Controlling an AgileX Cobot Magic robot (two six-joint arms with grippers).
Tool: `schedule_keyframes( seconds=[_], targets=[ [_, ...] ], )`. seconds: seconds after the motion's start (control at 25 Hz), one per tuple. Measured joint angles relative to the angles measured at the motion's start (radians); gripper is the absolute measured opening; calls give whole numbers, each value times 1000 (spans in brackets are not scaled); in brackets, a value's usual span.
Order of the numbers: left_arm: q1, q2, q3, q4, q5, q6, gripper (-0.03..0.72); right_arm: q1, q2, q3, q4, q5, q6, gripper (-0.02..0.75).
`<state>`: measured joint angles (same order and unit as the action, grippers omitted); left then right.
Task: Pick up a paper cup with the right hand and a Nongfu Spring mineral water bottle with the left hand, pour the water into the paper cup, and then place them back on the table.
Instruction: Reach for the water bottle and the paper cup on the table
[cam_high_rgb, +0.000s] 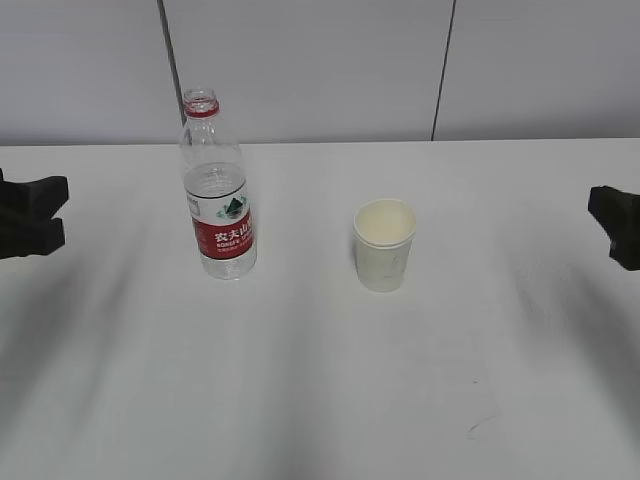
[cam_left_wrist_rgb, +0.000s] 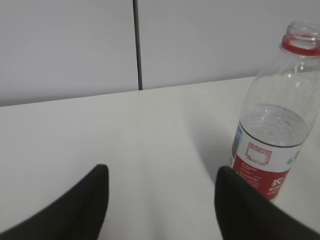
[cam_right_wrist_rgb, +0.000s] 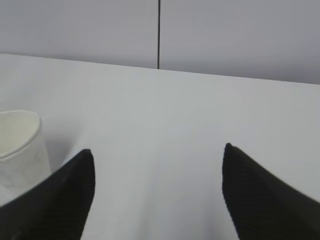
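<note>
The Nongfu Spring mineral water bottle (cam_high_rgb: 217, 190) stands upright and uncapped on the white table (cam_high_rgb: 320, 380), left of centre, with water in it up to about the top of its label. The cream paper cup (cam_high_rgb: 384, 244) stands upright to its right. My left gripper (cam_high_rgb: 35, 215) waits at the far left edge, open and empty; the left wrist view shows the bottle (cam_left_wrist_rgb: 275, 130) just beyond the right finger of this gripper (cam_left_wrist_rgb: 162, 172). My right gripper (cam_high_rgb: 615, 222) sits at the far right edge, open and empty. The right wrist view has the cup (cam_right_wrist_rgb: 20, 145) left of that gripper (cam_right_wrist_rgb: 157, 152).
A grey panelled wall (cam_high_rgb: 320, 60) with dark vertical seams runs behind the table's far edge. A small dark scuff (cam_high_rgb: 480, 425) marks the tabletop near the front right.
</note>
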<state>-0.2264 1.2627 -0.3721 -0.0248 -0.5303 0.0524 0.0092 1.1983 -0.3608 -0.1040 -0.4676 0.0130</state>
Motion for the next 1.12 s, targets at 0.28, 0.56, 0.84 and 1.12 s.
schedule_keyframes(
  seconds=[0.28,0.56,0.84,1.12],
  targets=[
    [0,67,30,46,-105,-19,424,0,129,7,-146,-150,119,587],
    [0,201,30,86,-247,-28,424,0,266,7,-212,-314,145,587],
    [0,291,30,114,-334,-42,424,0,366,7,-318,-448,148,587],
    [0,292,30,130,-347,-43,424,0,495,3,-380,-606,148,587]
  ],
)
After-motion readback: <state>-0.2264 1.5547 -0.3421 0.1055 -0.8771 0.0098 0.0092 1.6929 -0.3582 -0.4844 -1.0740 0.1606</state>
